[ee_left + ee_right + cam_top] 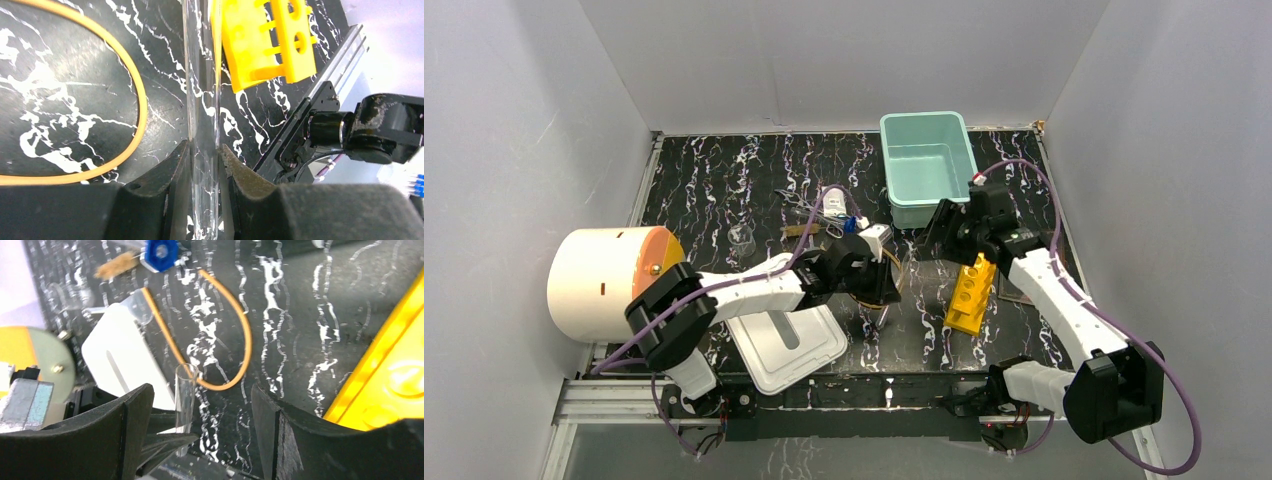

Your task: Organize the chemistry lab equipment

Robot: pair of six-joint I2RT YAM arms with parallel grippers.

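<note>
While the left tool [204, 147] clamps the clear glass tube [202, 75] near the overhead frame's centre, the right tool [201, 390] stands wide open around it. I'd carry the tube upright and line it up squarely over a hole in the yellow rack [970, 292], lower right.

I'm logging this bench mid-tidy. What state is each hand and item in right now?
left hand: shut on the test tube
right hand: open, holding nothing
yellow rack: lying on the table, visible holes empty
teal bin: upright, empty
amber tubing loop: loose on the table
cream cylinder: on its side
</note>
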